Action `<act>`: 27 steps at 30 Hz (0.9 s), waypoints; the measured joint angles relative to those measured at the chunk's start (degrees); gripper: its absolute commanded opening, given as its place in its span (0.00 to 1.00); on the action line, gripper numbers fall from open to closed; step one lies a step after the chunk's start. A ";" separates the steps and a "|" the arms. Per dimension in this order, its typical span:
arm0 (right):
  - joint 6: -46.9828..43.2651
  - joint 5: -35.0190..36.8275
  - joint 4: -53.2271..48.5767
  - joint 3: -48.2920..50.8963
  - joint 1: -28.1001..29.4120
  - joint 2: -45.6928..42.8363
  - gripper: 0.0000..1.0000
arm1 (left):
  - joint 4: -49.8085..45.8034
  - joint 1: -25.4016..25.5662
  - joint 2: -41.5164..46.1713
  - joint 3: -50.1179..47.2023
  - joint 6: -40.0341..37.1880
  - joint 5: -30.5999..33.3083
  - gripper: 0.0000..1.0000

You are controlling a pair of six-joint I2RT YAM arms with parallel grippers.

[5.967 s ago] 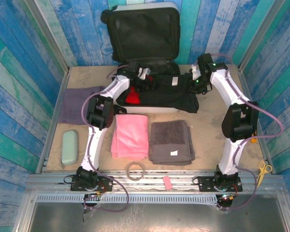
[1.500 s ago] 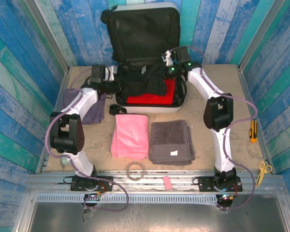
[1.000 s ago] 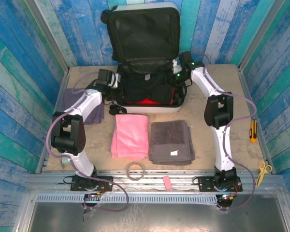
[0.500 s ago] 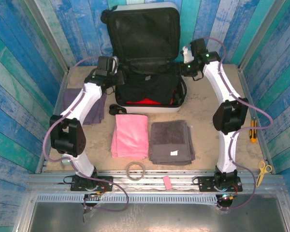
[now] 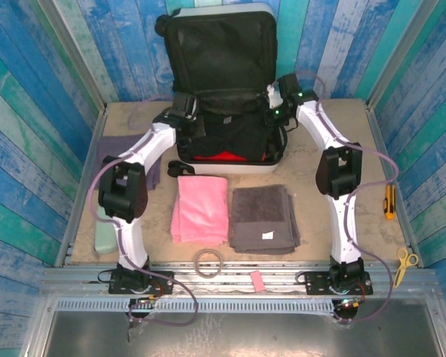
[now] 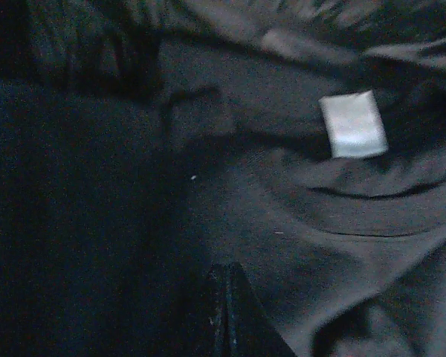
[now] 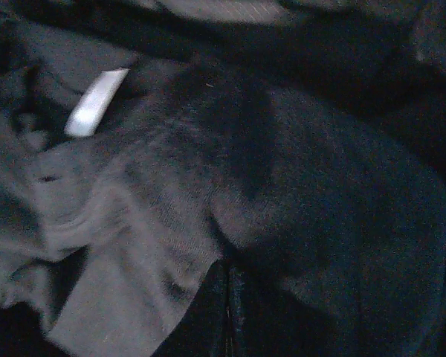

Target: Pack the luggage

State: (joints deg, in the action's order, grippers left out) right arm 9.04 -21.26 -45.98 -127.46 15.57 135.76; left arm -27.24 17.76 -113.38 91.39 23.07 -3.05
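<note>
The luggage [image 5: 230, 169], a white shell with black lining, lies open at the back of the table, its lid upright against the wall. A black garment [image 5: 230, 137] fills the lower half, and a red garment [image 5: 221, 157] shows under its front edge. My left gripper [image 5: 187, 113] is over the back left corner and my right gripper [image 5: 273, 113] over the back right corner. In the left wrist view my left gripper [image 6: 224, 271] is shut, tip above the black garment [image 6: 320, 223] near a white tag [image 6: 352, 124]. My right gripper [image 7: 228, 268] is shut too, tip above the black cloth [image 7: 149, 208].
In front of the luggage lie a pink towel [image 5: 200, 208] and a grey towel [image 5: 263, 217]. A purple cloth [image 5: 110, 152] and a mint case [image 5: 104, 238] are at the left. A tape ring [image 5: 208, 262], yellow scissors [image 5: 406, 262] and an orange-handled tool [image 5: 389, 201] lie near the edges.
Both grippers have moved left to the luggage's back corners, and their jaws have shut. The black garment stays in the luggage.
</note>
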 measured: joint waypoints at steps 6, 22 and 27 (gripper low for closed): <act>0.15 0.76 4.66 0.90 0.20 4.02 0.00 | 6.14 -0.02 -7.23 -0.70 1.29 -3.54 0.00; -3.45 6.08 13.88 7.61 1.07 -0.42 0.23 | 24.15 1.07 -9.16 -1.88 -3.82 -4.33 0.63; -3.54 5.84 14.36 9.07 0.46 -6.43 0.27 | 19.56 1.09 -2.80 -3.04 -8.00 4.87 0.60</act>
State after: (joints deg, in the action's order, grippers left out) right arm 5.50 -15.42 -31.62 -118.39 16.03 129.34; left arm -7.68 18.85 -116.18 88.36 15.07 1.83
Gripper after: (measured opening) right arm 0.266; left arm 0.644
